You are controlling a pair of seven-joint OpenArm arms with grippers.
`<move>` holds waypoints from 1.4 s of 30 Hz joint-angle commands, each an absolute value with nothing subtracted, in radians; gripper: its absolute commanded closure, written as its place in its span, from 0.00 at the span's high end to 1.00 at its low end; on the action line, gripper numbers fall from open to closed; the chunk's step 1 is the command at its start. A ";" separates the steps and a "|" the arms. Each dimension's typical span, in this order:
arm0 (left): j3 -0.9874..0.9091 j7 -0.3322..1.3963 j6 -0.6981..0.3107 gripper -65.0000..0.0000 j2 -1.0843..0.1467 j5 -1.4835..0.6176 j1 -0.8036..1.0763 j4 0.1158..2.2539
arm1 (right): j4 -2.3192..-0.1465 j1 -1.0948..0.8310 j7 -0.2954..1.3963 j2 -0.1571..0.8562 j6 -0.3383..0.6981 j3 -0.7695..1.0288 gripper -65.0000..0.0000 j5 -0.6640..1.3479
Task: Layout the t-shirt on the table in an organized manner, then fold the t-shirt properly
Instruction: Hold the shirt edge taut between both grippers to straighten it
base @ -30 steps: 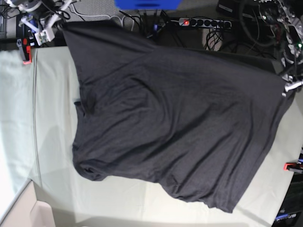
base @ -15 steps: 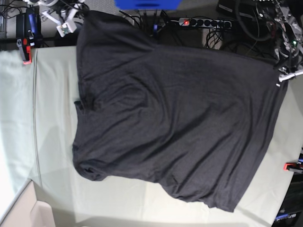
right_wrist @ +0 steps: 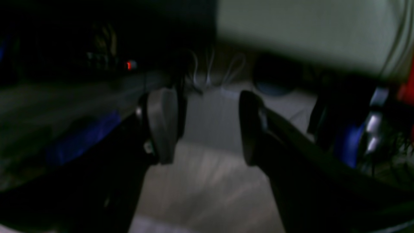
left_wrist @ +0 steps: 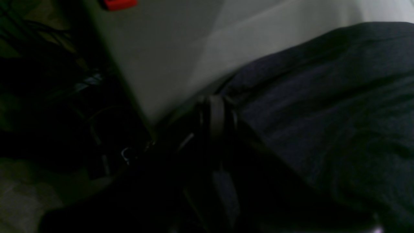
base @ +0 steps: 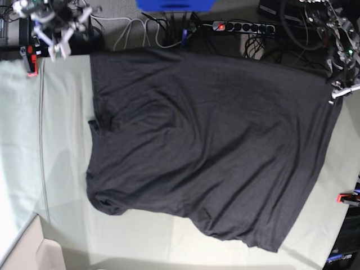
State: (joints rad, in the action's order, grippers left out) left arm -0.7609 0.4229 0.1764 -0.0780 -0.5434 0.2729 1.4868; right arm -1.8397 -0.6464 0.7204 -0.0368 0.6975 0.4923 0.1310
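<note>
Overhead, the t-shirt (base: 208, 146) covers the table (base: 62, 169); left fingers (left_wrist: 216, 116) clench its corner, right fingers (right_wrist: 161, 126) spread empty

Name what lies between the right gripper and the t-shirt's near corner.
Only bare table cloth separates the right gripper from the t-shirt; the base view shows it.

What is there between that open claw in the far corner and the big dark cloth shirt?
Nothing visible. The right gripper hangs open just off the black fabric t-shirt, with only bare pale green table cloth between them.
</note>
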 commanded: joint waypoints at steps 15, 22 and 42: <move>-0.766 0.403 0.173 0.00 -0.127 -0.547 0.268 1.506 | -1.615 -0.484 0.694 -0.035 0.698 0.432 0.48 0.140; -0.766 0.403 0.173 0.00 -0.125 -0.547 0.268 1.508 | -1.600 -0.464 0.694 -0.035 0.698 0.429 0.48 0.140; -0.766 0.403 0.173 0.00 -0.125 -0.547 0.254 1.517 | -1.630 -0.522 0.697 -0.038 0.698 0.478 0.00 0.147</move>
State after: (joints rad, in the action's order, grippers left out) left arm -0.7624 0.4229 0.1761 -0.1131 -0.5476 0.2592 1.4940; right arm -1.6104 -0.5182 0.7170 -0.0494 0.6949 0.4709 0.1356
